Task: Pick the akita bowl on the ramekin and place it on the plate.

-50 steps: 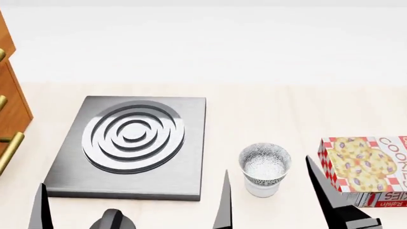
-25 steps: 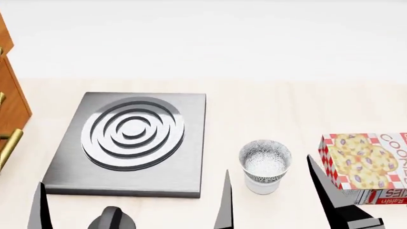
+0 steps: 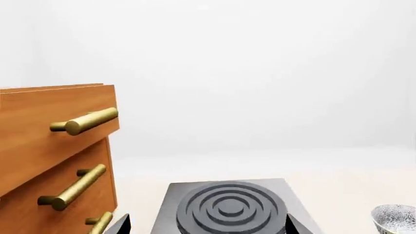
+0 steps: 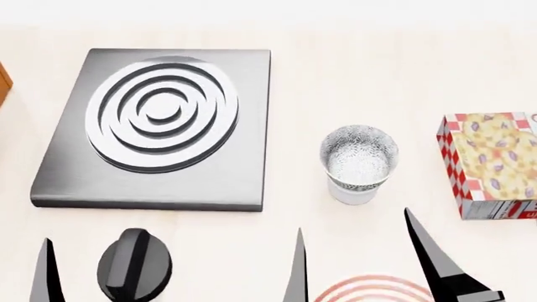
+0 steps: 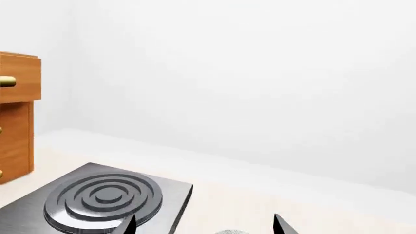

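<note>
The akita bowl, speckled grey outside and white inside, sits upright on the white ramekin in the middle right of the counter. The bowl's rim also shows in the left wrist view and barely in the right wrist view. A sliver of the plate with red rings peeks in at the near edge. My right gripper is open and empty, short of the bowl, with one dark finger beside the plate. My left gripper is open and empty, facing the burner.
A grey burner slab with concentric rings lies left of the bowl, with a black knob in front of it. A cookie box lies at the right. Wooden drawers with brass handles stand at the far left.
The head view has tipped downward: the burner, bowl and cookie box slid up the frame, and the knob and plate rim came into sight. Both grippers stay open.
</note>
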